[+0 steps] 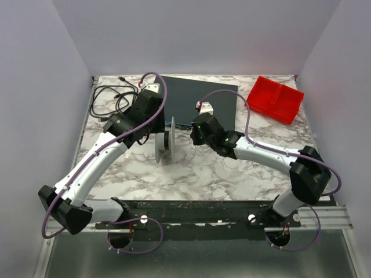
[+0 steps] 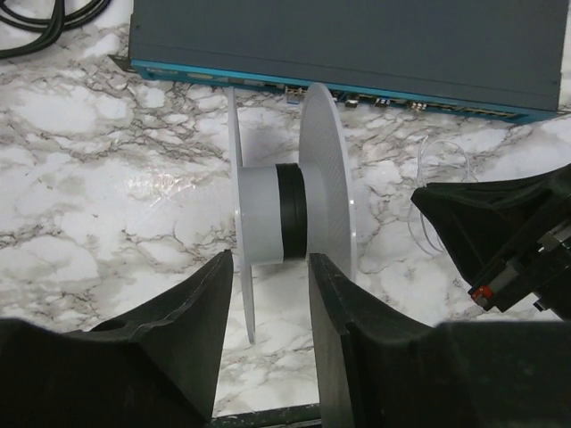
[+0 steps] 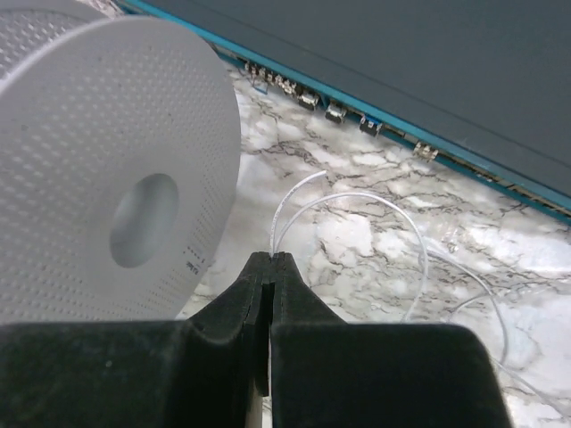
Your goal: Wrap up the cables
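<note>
Spool [image 3: 98,134] print tiny, probably unreadable.

I read the spool [image 3: 107,169] as matt white plastic, finely dimpled; the cable [image 3: 357,193] beside it smooth, glossy; the table [image 2: 107,178] under it polished, marble-patterned; the box [image 2: 357,45] behind it matt grey.

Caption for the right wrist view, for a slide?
Right gripper shut on thin white wire beside the perforated white spool.

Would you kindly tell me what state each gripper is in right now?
Left gripper: open, at the spool.
Right gripper: shut on the white wire.
</note>
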Robot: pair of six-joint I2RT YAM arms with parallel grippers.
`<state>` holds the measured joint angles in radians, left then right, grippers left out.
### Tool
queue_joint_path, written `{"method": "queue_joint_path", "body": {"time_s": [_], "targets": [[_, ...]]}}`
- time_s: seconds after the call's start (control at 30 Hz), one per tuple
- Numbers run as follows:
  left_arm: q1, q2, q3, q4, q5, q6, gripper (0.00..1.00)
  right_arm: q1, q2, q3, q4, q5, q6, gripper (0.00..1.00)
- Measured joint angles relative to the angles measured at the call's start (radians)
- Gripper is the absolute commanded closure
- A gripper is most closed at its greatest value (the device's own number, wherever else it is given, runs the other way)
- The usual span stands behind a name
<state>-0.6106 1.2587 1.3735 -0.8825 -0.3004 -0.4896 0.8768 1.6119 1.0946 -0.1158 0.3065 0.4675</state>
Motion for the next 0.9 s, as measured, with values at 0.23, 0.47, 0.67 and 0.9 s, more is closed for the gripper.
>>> {"method": "queue_joint_path", "body": {"time_s": [0.23,0.47,0.67,0.9], "targets": [[0.000,-0.018,0.039,-0.002,0.051,0.024,0.55,-0.023,-0.036,-0.008,-0.038,-0.010,-0.016,0.99],[0.000,-0.039,0.044,0.004,0.157,0.067,0.49,-0.062,-0.099,-0.019,-0.095,-0.077,-0.053,0.97],[0.000,-0.041,0.058,0.020,0.244,0.092,0.48,-0.114,-0.113,0.042,-0.130,-0.092,-0.076,0.94],[0.000,-0.046,0.057,0.021,0.321,0.097,0.48,-0.115,-0.075,-0.060,-0.153,-0.133,-0.010,0.73]]}}
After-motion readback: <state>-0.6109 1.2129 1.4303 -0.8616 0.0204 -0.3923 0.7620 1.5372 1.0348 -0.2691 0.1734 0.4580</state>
